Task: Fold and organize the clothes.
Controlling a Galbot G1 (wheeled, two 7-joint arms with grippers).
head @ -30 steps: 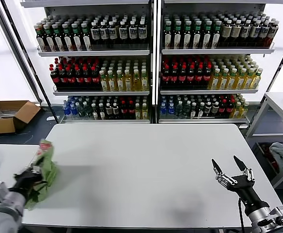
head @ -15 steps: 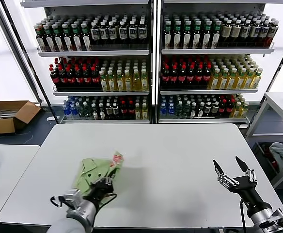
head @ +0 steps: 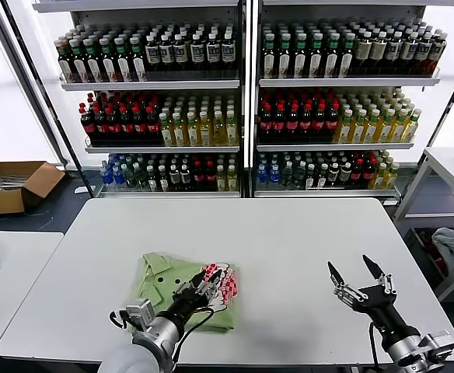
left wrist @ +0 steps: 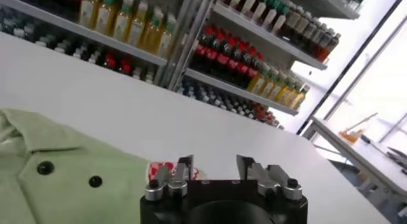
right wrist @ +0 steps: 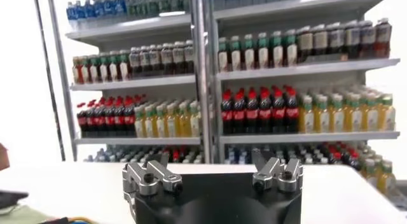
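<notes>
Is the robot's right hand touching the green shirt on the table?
No. In the head view the right gripper hovers open over bare table, well apart from the green shirt under the left gripper.

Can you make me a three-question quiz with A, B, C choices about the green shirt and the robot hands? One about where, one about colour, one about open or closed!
1. Where is the green shirt?
A. on the white table
B. on a bottle shelf
C. in the cardboard box

2. What colour is its checkered patch?
A. blue and yellow
B. red and white
C. black

3. The right gripper is:
A. open and empty
B. squeezing a bottle
C. holding the shirt

Answers: 1 A, it lies on the tabletop by the left gripper. 2 B, red-white checks show. 3 A, its fingers are spread with nothing between.
</notes>
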